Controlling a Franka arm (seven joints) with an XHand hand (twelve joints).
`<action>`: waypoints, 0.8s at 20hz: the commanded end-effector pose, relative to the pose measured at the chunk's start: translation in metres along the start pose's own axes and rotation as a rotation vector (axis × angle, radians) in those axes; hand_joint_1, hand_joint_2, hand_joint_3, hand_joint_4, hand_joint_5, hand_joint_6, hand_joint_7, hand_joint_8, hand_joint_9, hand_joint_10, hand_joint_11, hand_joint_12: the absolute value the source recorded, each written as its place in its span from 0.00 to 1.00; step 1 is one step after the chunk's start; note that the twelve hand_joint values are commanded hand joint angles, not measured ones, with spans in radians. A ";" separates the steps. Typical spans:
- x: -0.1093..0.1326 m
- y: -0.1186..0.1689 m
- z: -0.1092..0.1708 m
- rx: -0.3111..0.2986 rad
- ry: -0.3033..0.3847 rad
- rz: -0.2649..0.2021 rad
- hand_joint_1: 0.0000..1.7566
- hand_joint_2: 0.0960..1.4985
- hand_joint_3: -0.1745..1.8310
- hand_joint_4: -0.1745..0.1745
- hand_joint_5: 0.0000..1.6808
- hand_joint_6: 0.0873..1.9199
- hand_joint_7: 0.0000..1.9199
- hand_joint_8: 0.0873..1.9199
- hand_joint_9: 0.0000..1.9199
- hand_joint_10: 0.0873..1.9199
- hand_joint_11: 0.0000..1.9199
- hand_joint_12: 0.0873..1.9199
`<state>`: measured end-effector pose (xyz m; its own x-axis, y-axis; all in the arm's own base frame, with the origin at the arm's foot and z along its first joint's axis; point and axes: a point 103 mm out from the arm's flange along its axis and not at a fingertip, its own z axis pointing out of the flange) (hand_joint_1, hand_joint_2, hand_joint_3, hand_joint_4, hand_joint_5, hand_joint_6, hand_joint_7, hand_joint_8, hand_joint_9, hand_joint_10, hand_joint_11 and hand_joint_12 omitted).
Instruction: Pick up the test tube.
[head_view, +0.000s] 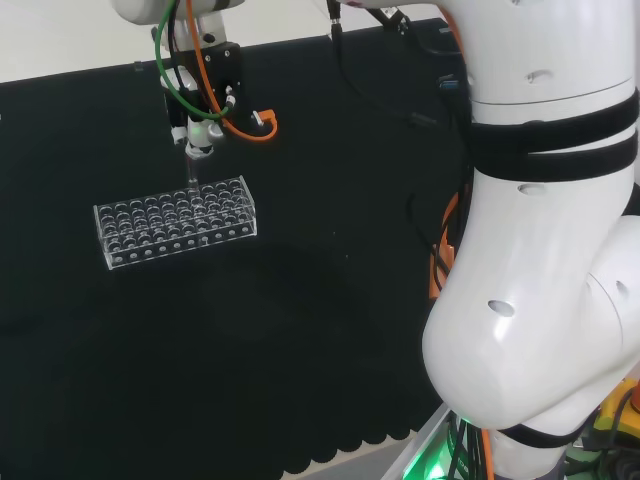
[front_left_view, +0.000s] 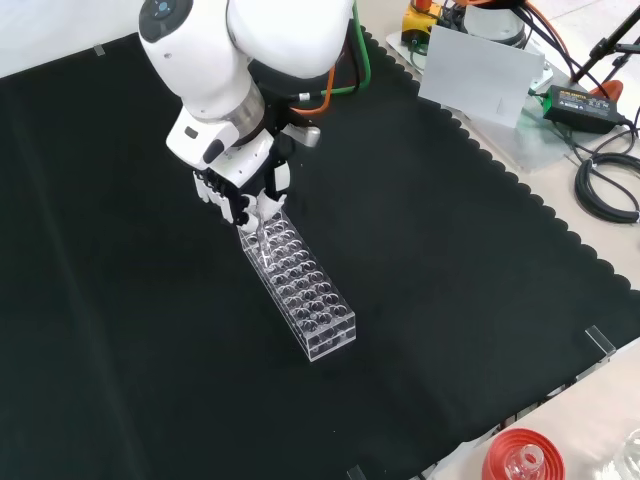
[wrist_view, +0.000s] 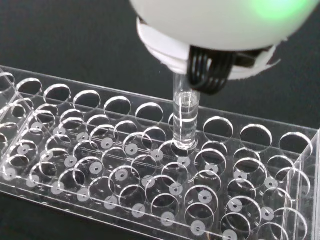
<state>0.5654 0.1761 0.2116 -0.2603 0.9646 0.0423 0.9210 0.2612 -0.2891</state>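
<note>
Where the black cloth ends in a scalloped edge toward four o'clock in the front view, pale bench shows, with a red ribbed stand at the five o'clock corner and black cables and a grey sheet toward two o'clock. The cloth itself is matte and smooth. On it lies a clear plastic rack, a long box of round holes in rows, glossy and see-through, running in that view from eleven o'clock down to five. The test tube is a slim, clear cylinder with a rounded base, upright, its bottom at the top plate of the rack near the far row. The hand, black and white, sits over the rack's eleven o'clock end, fingers curled and pinching the tube's upper part.
</note>
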 end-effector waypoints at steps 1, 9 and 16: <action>-0.003 -0.007 -0.015 -0.013 -0.002 -0.008 0.82 0.28 0.51 0.00 0.81 0.25 0.79 0.26 0.71 0.19 0.60 0.51; -0.004 -0.015 -0.041 -0.039 -0.002 -0.025 0.82 0.27 0.51 0.00 0.81 0.25 0.79 0.26 0.71 0.18 0.60 0.51; -0.005 -0.030 -0.069 -0.082 0.004 -0.048 0.82 0.27 0.52 0.00 0.82 0.25 0.79 0.26 0.72 0.18 0.61 0.51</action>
<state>0.5640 0.1690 0.2675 -0.2895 0.9558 0.0511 0.9276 0.2934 -0.2314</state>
